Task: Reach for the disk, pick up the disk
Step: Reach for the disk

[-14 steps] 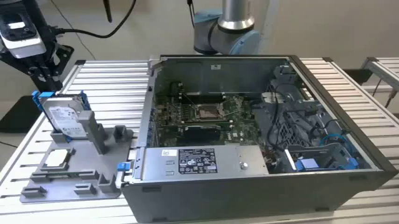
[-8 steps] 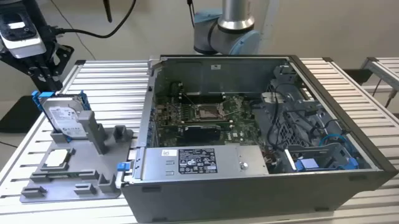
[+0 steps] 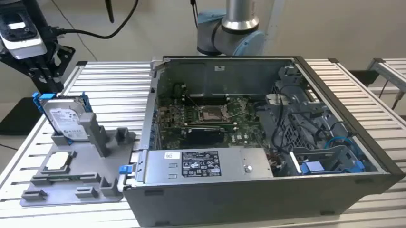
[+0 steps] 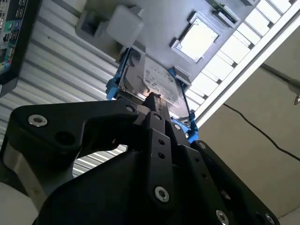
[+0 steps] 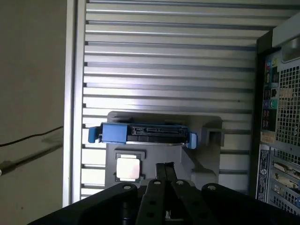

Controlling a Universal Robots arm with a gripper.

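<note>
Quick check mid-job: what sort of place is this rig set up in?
Probably a robotics test cell for computer hardware work. A ribbed aluminium-slat table carries an opened dark grey desktop computer case with its motherboard exposed, and a grey plastic fixture holds the silver-grey, blue-framed hard disk on edge.

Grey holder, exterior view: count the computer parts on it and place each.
2. The disk stands on edge at the holder's far end; the square chip lies flat nearer the camera. Smaller parts may be hidden.
</note>
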